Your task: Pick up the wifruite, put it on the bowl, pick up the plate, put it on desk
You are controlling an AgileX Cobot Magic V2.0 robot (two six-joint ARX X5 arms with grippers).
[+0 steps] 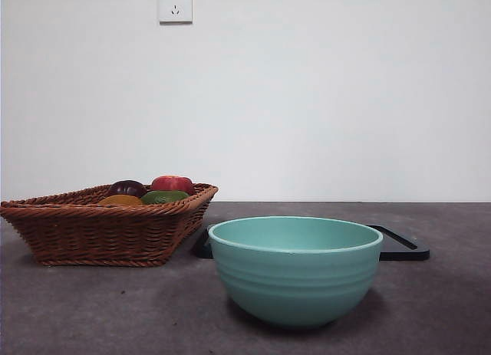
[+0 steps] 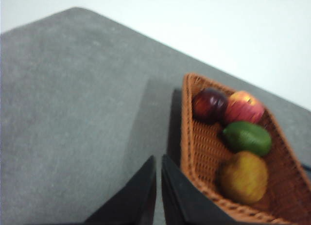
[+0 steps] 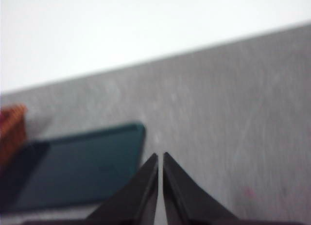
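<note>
The orange-brown wifruite (image 2: 243,176) lies in a wicker basket (image 2: 201,152) beside a green fruit (image 2: 248,137), a dark purple fruit (image 2: 209,104) and a red fruit (image 2: 244,107). In the front view the wifruite (image 1: 120,200) just peeks over the basket rim (image 1: 100,232) at the left. The mint-teal bowl (image 1: 295,269) stands empty at the front centre of the desk (image 1: 115,309). A dark flat plate (image 1: 403,246) lies behind the bowl; it also shows in the right wrist view (image 3: 73,171). My left gripper (image 2: 159,159) is shut, above the desk beside the basket. My right gripper (image 3: 160,157) is shut, near the plate's edge.
A white wall with a socket (image 1: 175,4) stands behind the desk. The basket fills the left side, the bowl and plate the middle and right. Neither arm shows in the front view.
</note>
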